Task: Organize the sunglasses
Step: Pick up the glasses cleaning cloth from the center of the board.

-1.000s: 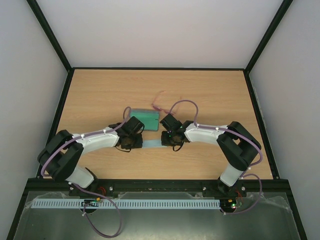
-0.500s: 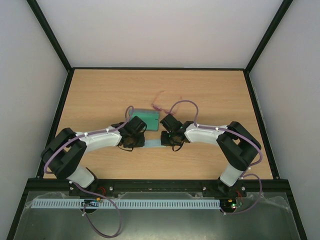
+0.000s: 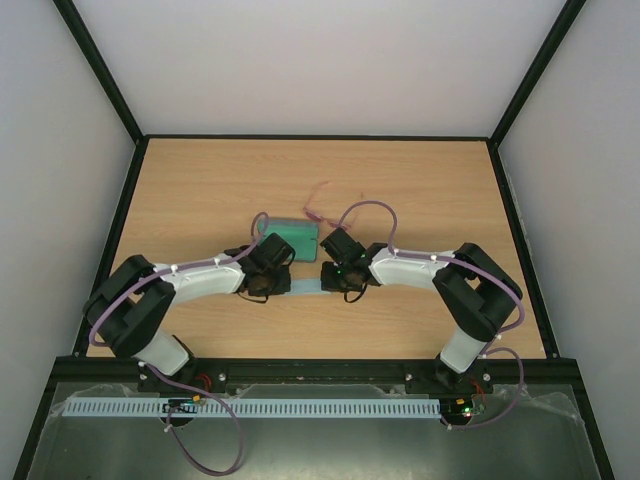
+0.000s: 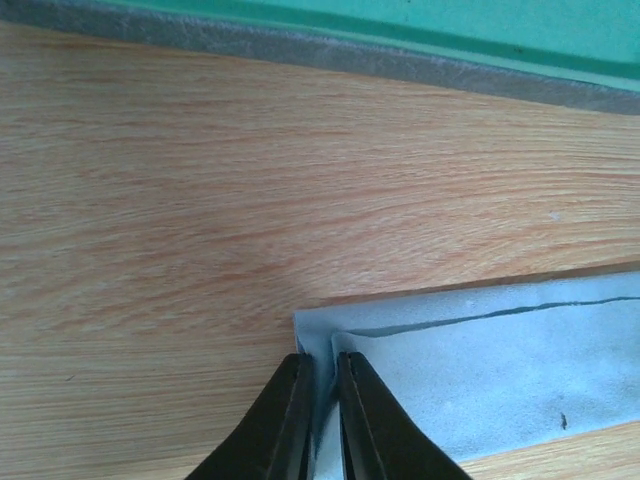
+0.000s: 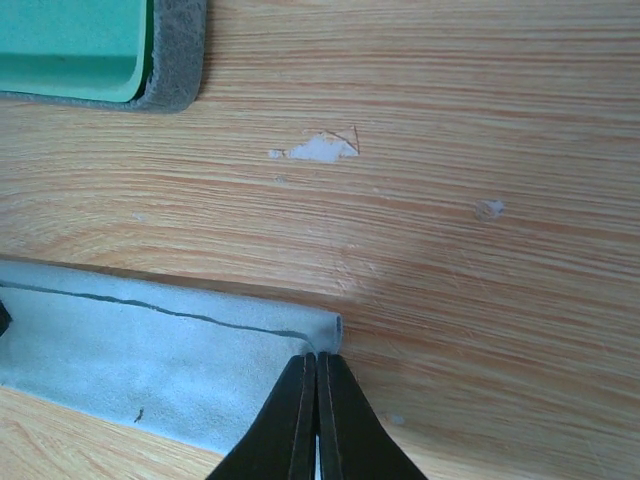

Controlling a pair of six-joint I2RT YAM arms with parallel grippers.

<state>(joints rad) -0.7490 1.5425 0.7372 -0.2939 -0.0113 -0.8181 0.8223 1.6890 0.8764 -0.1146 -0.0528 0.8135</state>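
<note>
The pinkish-red wire sunglasses (image 3: 317, 206) lie on the table just beyond the case, and neither gripper touches them. The grey-blue case (image 3: 295, 238) lies open, showing its green lining. A light-blue cloth (image 3: 305, 290), folded into a strip, lies in front of the case between the two grippers. My left gripper (image 4: 320, 368) is shut on the cloth's left end (image 4: 480, 370). My right gripper (image 5: 317, 362) is shut on its right end (image 5: 150, 350). In the top view the left gripper (image 3: 279, 289) and right gripper (image 3: 329, 288) face each other low over the table. The sunglasses are out of both wrist views.
The case's grey rim (image 4: 300, 45) runs along the top of the left wrist view, and its corner (image 5: 175, 60) shows in the right wrist view. A small white chip (image 5: 320, 148) marks the wood. Black frame rails (image 3: 520, 240) and white walls bound the table.
My left arm has shifted slightly right, toward the case, and covers more of the case's left end. The right arm, the cloth and the sunglasses stay put.
</note>
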